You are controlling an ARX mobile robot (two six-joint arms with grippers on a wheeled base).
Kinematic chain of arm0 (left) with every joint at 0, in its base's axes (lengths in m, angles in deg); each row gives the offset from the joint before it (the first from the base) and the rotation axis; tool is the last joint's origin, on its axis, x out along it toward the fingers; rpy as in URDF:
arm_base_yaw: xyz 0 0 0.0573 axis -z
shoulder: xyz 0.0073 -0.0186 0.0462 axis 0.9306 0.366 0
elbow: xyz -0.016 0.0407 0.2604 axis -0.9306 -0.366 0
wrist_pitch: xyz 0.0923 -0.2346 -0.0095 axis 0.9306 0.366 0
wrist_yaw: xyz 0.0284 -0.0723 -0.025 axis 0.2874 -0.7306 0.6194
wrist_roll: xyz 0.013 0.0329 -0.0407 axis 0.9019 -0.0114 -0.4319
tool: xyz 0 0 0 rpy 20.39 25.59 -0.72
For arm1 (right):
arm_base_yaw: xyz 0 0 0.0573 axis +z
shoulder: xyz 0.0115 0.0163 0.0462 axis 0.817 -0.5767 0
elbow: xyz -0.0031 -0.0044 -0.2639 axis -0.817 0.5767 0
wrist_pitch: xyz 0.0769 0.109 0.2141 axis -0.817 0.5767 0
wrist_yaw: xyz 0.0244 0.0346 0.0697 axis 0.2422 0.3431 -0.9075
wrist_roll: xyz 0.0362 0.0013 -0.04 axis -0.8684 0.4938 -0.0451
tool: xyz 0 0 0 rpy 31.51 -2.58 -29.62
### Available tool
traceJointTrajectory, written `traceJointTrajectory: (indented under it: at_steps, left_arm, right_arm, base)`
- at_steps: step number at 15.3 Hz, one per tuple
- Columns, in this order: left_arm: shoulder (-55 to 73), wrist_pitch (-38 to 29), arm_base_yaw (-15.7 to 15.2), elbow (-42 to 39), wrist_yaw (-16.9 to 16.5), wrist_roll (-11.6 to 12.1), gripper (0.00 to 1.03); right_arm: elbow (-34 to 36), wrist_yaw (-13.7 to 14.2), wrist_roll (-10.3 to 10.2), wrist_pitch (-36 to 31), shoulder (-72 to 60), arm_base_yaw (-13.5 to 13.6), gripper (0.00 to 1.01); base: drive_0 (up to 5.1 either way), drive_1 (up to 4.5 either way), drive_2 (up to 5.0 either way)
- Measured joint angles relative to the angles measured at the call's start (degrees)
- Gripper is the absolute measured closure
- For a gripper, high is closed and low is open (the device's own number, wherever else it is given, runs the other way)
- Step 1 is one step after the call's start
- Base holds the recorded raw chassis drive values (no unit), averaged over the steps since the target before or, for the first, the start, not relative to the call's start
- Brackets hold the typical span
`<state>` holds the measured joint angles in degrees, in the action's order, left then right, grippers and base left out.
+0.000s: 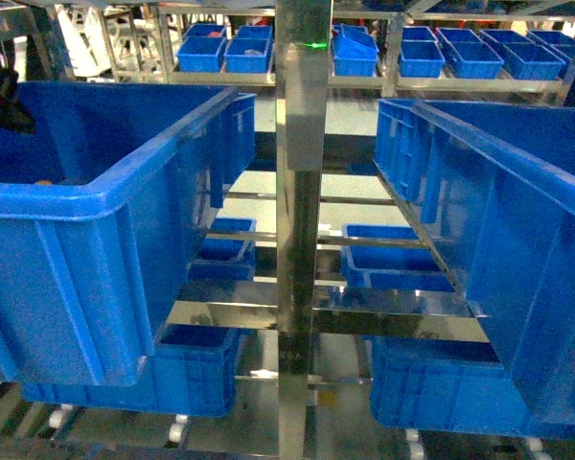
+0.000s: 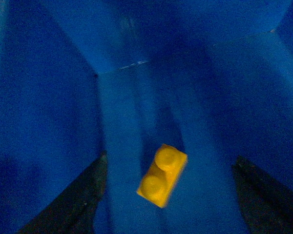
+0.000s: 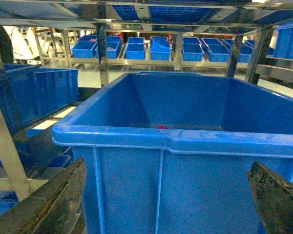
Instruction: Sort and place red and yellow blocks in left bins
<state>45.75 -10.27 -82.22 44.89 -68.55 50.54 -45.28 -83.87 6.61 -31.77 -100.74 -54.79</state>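
Head view, left side: big blue crate (image 1: 86, 206) on steel rack (image 1: 299, 192), dark arm bit at upper left edge over it; left claw only partly visible here. Center: rack post, small blue trays (image 1: 220, 251) on lower shelves and more along top bg. Right side: second big crate (image 1: 517, 249).

Left wrist view: looking down inside crate (image 2: 49, 122), yellow block (image 2: 162, 175) lower center, studs up, tilted, clear of both fingers; on the floor or in the air, can't tell. Left claw (image 2: 173, 195) fingers (image 2: 78, 200) spread wide at lower corners, nothing held.

Right wrist view: right claw (image 3: 168, 195) fingers (image 3: 53, 200) apart at bottom corners, nothing between, outside near wall of crate (image 3: 185, 141). Tiny red speck (image 3: 162, 127) inside at center, just above the near rim, prob red block, too small to confirm.
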Motion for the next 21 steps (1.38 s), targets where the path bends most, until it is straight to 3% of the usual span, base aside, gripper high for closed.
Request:
traceJointTrajectory:
  at_steps: [2, 5, 10, 15, 17, 21]
  left_arm:
    - [-6.01, 0.33, 1.60, -7.19, -1.09, -1.11, 0.04]
    - [-15.08, 0.66, 3.48, -18.34, -2.93, -1.90, 0.05]
    - [-35.15, -2.45, 2.78, -33.53, -4.15, -5.20, 0.05]
    - [-54.27, -1.81, -0.42, -44.33, -7.02, -16.39, 0.05]
    - [-60.67, -2.34, -0.35, -48.85, -7.32, -18.62, 0.05]
    - [-64.43, -9.88, 1.38, -52.19, -5.42, -21.09, 0.06]
  right_arm:
    - [0.00, 0.00, -0.02, -0.02, 0.00, 0.00, 0.03]
    - [0.00, 0.02, 0.00, -0.02, 0.02, 0.00, 0.03]
    - [0.00, 0.00, 0.00, -0.02, 0.00, 0.00, 0.03]
    - [0.00, 0.00, 0.00, 0.00, 0.00, 0.00, 0.03]
    - [0.00, 0.00, 0.00, 0.00, 0.00, 0.00, 0.03]
    - [0.00, 0.00, -0.02, 0.00, 0.00, 0.00, 0.03]
  base:
    - [0.0, 0.00, 0.0]
    - [0.0, 0.00, 0.0]
    - [0.0, 0.00, 0.0]
    - [0.0, 0.00, 0.0]
    - [0.0, 0.00, 0.0]
    - [0.0, 0.00, 0.0]
